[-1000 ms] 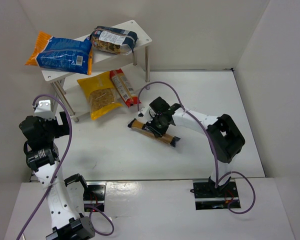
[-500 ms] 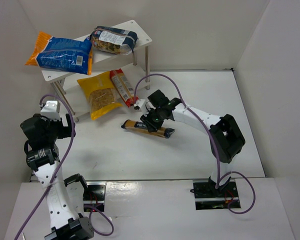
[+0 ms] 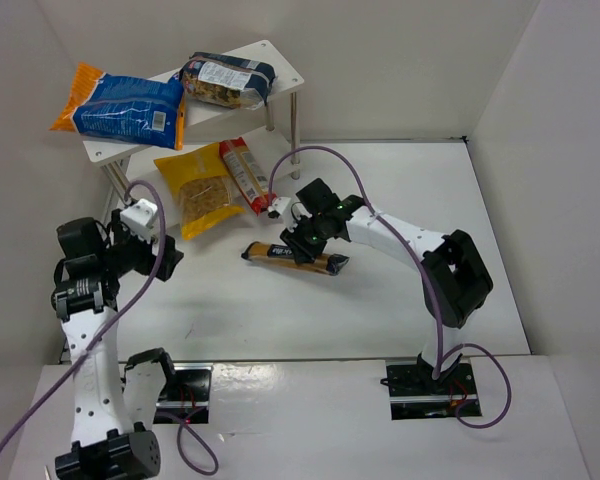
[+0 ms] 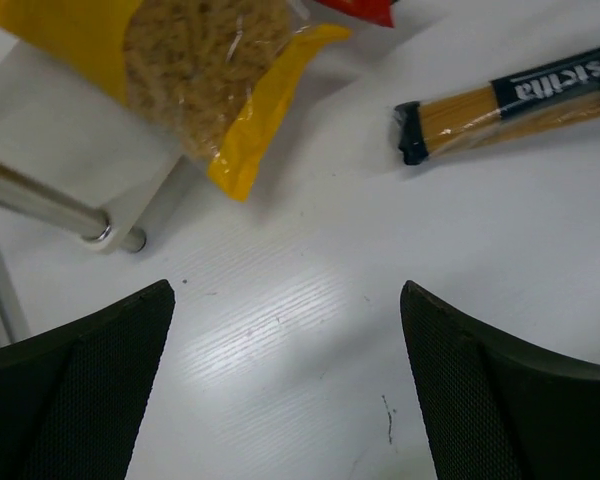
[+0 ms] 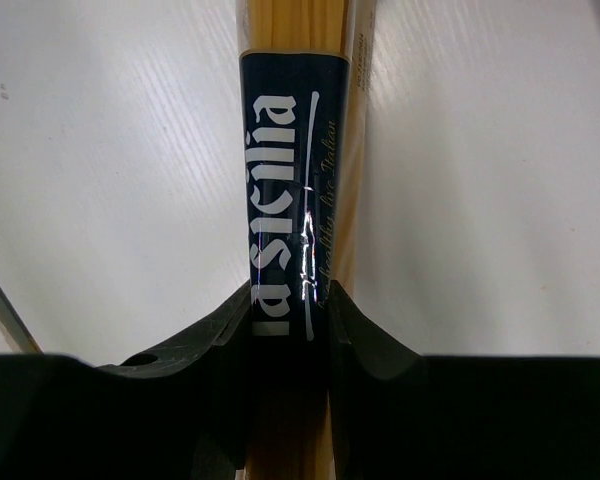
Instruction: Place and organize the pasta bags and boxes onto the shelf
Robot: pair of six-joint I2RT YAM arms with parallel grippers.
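My right gripper is shut on the long golden spaghetti packet at its dark blue label, low over the table's middle. In the right wrist view the gripper pinches the label from both sides. The left gripper stands open over bare table left of the packet, its fingers wide apart. The white shelf carries a blue-and-orange bag and a dark-blue-and-clear bag on top. A yellow bag and a narrow red packet lie on its lower board.
A shelf leg and the yellow bag's corner lie just ahead of the left gripper. The spaghetti packet's end shows at the upper right of that view. White walls close in the table at the back and sides.
The right gripper turned the spaghetti packet nearly level and carried it left, then held still. The left arm swung right, toward the shelf's front.
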